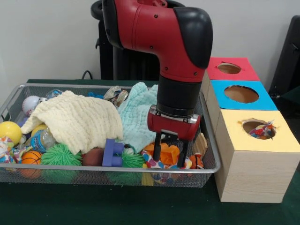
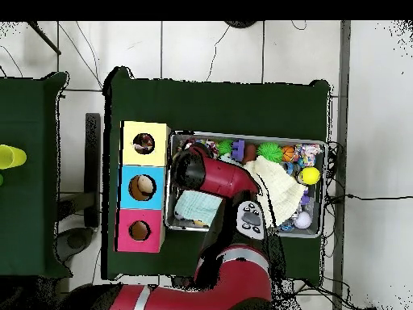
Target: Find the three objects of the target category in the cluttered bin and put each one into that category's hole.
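Observation:
The wire mesh bin (image 1: 93, 169) is full of toys and cloths; it also shows in the overhead view (image 2: 250, 136). My gripper (image 1: 169, 151) is down in the bin's front right corner, open, with its fingers either side of an orange toy (image 1: 169, 154). A white polka-dot cloth (image 1: 157, 165) lies crumpled just below and in front of the fingertips. Another polka-dot cloth (image 1: 265, 131) sits inside the hole (image 1: 253, 125) of the yellow-topped box, right of the bin. In the overhead view the arm hides the gripper; the yellow box (image 2: 129, 144) lies left of the bin.
A cream cloth (image 1: 75, 119) and a mint-green cloth (image 1: 138, 112) cover the bin's middle. A blue block (image 1: 112, 153), a green spiky ball (image 1: 58, 154), a yellow ball (image 1: 9, 131) and an orange ball (image 1: 31, 158) lie at left. Blue-topped (image 1: 262, 101) and red-topped (image 1: 248, 70) boxes stand behind the yellow one.

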Available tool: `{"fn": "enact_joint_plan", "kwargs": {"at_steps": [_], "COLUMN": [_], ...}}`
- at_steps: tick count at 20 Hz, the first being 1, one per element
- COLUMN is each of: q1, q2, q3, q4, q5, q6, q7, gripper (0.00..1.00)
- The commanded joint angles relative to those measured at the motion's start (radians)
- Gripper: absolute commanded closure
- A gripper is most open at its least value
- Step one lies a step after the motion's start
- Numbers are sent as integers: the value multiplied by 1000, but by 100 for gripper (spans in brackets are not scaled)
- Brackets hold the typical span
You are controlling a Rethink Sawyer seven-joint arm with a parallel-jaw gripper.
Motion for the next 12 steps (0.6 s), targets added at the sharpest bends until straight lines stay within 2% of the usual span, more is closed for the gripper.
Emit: {"fn": "enact_joint_plan", "kwargs": {"at_steps": [1, 12], "q1": [-8, -9], "q2": [58, 84], "q3": [97, 122], "q4": [-29, -50], "q5": [-33, -31], "q6": [-58, -53], "q7": [118, 110], "gripper": [0, 0]}}
